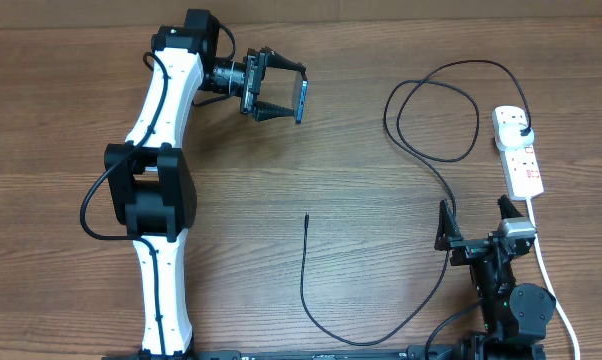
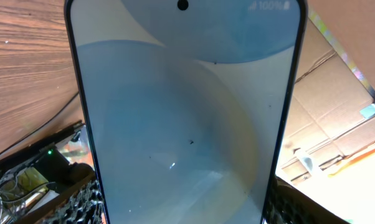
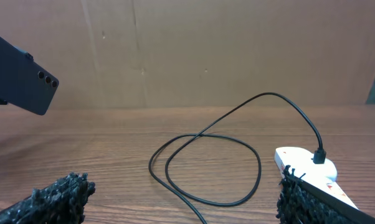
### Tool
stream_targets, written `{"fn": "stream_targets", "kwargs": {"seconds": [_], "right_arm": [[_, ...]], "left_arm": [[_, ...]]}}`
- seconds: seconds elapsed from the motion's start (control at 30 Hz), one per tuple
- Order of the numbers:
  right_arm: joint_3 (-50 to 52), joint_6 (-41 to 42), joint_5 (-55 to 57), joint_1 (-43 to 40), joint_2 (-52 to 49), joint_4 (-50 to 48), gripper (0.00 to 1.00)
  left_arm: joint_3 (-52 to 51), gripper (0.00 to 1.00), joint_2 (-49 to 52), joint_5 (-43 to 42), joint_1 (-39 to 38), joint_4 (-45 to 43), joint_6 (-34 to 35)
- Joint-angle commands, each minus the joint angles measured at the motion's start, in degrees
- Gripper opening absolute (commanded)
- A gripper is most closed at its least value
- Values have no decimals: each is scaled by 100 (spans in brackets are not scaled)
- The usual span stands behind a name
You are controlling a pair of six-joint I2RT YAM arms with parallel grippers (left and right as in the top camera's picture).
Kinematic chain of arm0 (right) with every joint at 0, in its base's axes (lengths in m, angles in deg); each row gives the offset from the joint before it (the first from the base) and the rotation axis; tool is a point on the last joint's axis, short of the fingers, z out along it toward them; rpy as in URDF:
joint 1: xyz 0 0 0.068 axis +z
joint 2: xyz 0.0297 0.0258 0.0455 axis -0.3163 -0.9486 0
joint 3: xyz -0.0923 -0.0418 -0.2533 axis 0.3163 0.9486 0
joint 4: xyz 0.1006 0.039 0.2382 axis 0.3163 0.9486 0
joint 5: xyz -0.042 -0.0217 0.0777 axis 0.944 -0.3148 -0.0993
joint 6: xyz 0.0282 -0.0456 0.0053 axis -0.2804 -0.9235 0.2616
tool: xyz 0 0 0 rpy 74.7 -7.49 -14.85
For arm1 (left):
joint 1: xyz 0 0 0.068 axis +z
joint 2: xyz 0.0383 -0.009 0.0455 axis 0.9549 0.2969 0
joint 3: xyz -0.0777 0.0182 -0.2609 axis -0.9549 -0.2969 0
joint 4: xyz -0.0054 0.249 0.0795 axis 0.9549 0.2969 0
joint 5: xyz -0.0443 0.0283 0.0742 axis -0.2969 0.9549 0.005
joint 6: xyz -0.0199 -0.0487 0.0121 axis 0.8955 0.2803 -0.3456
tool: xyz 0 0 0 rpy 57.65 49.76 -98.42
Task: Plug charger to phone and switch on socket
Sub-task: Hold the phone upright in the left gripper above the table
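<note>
My left gripper point(image 1: 281, 97) is shut on the phone point(image 1: 302, 98) and holds it on edge above the far middle of the table. The phone's pale blue screen point(image 2: 187, 118) fills the left wrist view. Its dark back with camera lenses shows in the right wrist view point(image 3: 19, 81). The charger's black cable point(image 1: 421, 110) loops on the table. Its plug point(image 1: 522, 131) sits in the white socket strip point(image 1: 519, 152) at the right. Its connector tip point(image 1: 306, 217) lies free mid-table. My right gripper point(image 1: 476, 215) is open and empty, well above the cable point(image 3: 206, 155) near the strip point(image 3: 306, 165).
The strip's white cord point(image 1: 546, 265) runs toward the front right past my right arm. A brown cardboard wall point(image 3: 206, 50) stands behind the table. Boxes and clutter point(image 2: 337, 130) lie beyond the table edge in the left wrist view.
</note>
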Motion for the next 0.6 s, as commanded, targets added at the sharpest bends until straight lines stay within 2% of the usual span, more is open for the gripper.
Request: {"fn": "stream_targets", "kwargs": {"seconds": [0.0,0.57], "right_arm": [[61,11,-28,33,55,-28,100],[61,11,-28,33,55,-28,100]], "left_arm": [[190,4,0,-59,-33,17,-127],[190,4,0,323,-33,17,-374]]}}
